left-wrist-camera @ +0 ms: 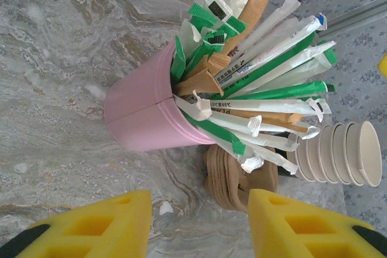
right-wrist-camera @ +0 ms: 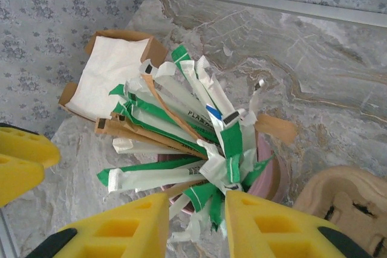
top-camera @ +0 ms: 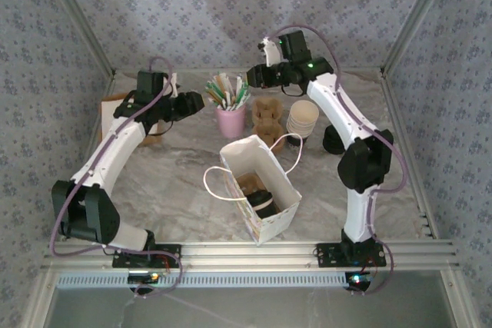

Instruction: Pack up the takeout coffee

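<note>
Takeout coffee sitting in white bag; pink holder crammed with packets. Left tool wide, empty. Right tool narrow just short of packet ends, empty.

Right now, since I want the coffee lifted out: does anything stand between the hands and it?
Yes: the takeout coffee sits inside the white paper bag, whose far wall stands between it and the left hand and right hand, both by the pink holder. The bag's mouth is open.
</note>
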`<state>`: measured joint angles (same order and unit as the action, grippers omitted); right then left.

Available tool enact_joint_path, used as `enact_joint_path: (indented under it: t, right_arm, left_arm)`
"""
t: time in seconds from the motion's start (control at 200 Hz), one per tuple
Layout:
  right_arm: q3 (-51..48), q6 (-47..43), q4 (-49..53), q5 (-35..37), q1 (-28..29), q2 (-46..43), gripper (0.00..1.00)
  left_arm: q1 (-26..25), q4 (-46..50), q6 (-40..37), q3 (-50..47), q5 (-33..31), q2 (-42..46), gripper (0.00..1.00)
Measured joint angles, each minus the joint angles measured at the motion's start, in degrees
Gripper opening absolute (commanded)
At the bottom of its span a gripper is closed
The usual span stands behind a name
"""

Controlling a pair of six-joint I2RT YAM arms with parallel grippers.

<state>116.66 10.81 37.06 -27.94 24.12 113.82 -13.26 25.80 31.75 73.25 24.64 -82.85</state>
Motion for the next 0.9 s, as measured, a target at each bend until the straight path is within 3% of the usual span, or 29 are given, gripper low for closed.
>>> enact_joint_path:
  t: [0.899]
  right_arm:
    - [2.54,-1.68,4.59,0.63,2.78,4.44,0.33]
  left_arm:
    - [0.02,-0.37,-1.16,-0.02,-0.48,-0.15,0.45]
